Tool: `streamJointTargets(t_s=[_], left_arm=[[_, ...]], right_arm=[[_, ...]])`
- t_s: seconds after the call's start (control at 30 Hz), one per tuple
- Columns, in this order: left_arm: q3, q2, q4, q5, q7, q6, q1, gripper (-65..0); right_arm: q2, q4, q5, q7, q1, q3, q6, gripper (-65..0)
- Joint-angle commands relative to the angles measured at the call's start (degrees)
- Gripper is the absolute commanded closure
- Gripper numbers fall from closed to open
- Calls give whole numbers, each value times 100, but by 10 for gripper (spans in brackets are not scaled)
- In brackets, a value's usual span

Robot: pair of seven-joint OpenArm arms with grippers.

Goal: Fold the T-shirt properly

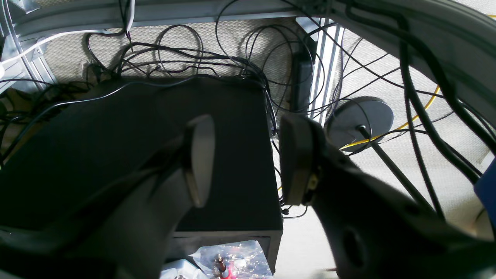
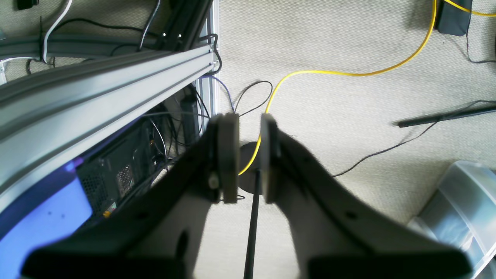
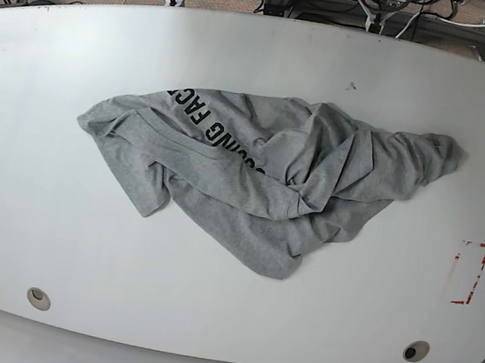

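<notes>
while the t-shirt point(image 3: 261, 170) lies crumpled mid-table point(image 3: 227, 320), the left gripper point(image 1: 248, 159) gapes empty and the right gripper point(image 2: 248, 159) stands slightly parted, empty.

Left hand point(image 1: 248, 159): dark curved fingers with flat grey pads. Right hand point(image 2: 248, 159): black fingers, a small screw.

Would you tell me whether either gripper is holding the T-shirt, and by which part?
Neither: left gripper and right gripper are empty; the T-shirt lies crumpled.
</notes>
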Motion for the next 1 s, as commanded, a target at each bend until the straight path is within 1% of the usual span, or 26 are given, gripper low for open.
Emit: streamJointTargets(t_s=[0.0,0.53,0.6,0.63,0.83,0.97], left_arm=[[-152,-6,-147,58,141,11,-81,-255],[-355,-29,-114,58,147,20,-59,-252],[-628,26,-72,17,37,24,28,-257],[-416,9,-83,44,148,-16,-63,-249],[-416,1,-83,44,148,-16,-63,-249],[-416,1,-83,44,148,-16,-63,-249]], right_arm=[[54,62,24,-2,4,6,-45,-96],[62,78,22,12,-5,2,-76,-96],[43,49,24,-10,20,0,5,-95],[-51,-101,29,55,56,15,-49,-94],[-95,-409,3,73,197,7,-76,-92],[-104,-602,3,372,215,7,-84,-90]])
